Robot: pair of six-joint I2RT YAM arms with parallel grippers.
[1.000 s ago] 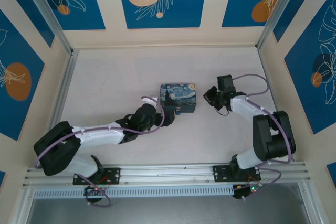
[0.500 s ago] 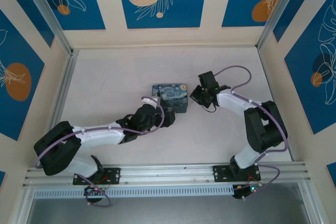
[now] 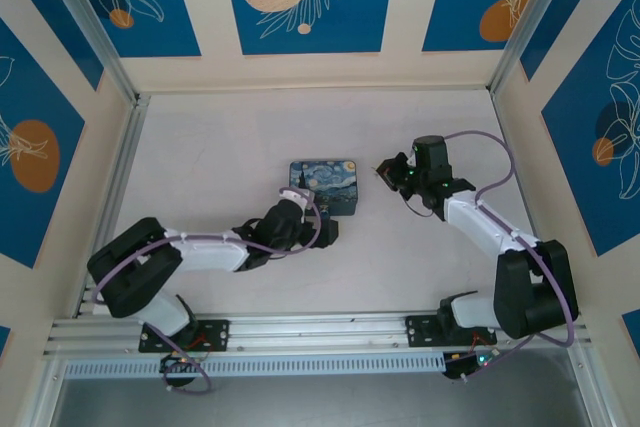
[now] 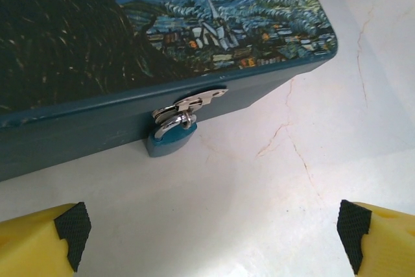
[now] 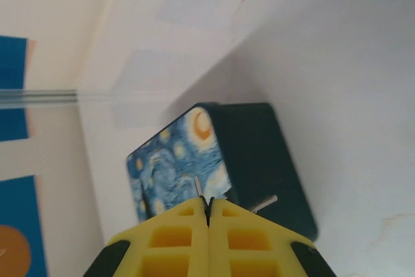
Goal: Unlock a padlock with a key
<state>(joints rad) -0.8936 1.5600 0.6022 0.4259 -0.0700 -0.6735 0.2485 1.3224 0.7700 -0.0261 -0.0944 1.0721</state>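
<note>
Left wrist camera looks straight at the padlock. Its teal body hangs by the silvery shackle from the hasp on the near wall of the painted tin, low down by the table. I cannot tell whether it touches the table. The shackle looks closed through the hasp, so I judge nothing is unlocked yet.

My left gripper is spread wide, its yellow fingers on either side and apart from both lock and tin. I read that as a stance for steadying the lock body while the key goes in.

From the top camera the tin sits near the middle of the table, and my right gripper hangs just beside its right end. On the right wrist camera that gripper is pinched tight, with a thin brownish sliver, the key, poking from the seam toward the tin. The keyhole is hidden from me, so I reckon the key must come round to the near wall.
</note>
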